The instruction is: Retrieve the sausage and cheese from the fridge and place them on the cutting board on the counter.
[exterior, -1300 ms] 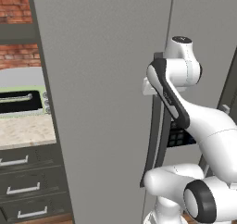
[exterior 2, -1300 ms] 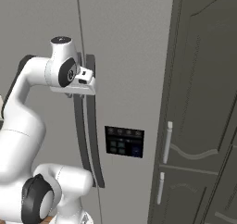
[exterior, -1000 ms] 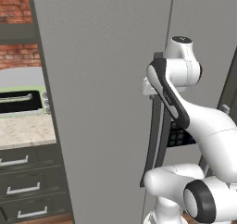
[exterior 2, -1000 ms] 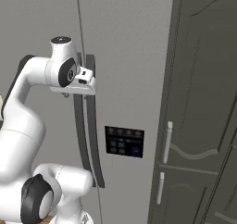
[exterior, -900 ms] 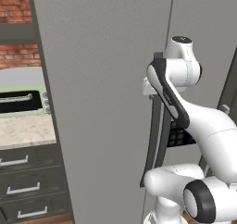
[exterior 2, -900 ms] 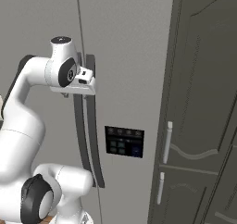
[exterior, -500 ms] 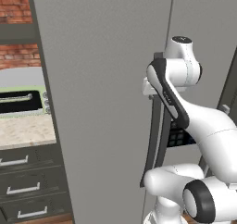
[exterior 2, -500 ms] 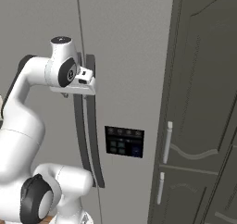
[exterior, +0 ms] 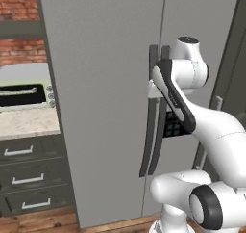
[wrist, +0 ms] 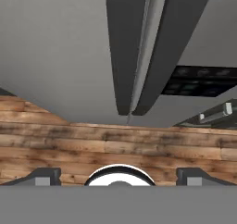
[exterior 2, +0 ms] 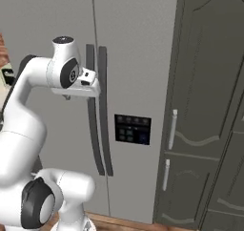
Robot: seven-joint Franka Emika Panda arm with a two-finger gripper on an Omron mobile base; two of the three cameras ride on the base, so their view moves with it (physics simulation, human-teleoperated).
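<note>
The fridge (exterior: 105,83) stands shut, a flat grey front with two long dark curved handles (exterior: 146,145) side by side at the door seam. My gripper (exterior: 153,90) hovers at the upper part of those handles, some way in front of them (exterior 2: 93,89). In the hand view the gripper (wrist: 119,176) is open, its fingertips (wrist: 46,174) far apart with nothing between them, looking down along both handles (wrist: 121,47). Sausage and cheese are hidden behind the shut doors. The cutting board is out of view. A strip of the beige counter (exterior: 26,123) shows at the left.
A toaster oven (exterior: 24,95) sits on the counter above dark grey drawers (exterior: 29,174). A dark dispenser panel (exterior 2: 132,129) is set in the right fridge door. Tall dark cabinet doors (exterior 2: 205,106) stand to the right of the fridge. Wooden floor (wrist: 115,140) lies below.
</note>
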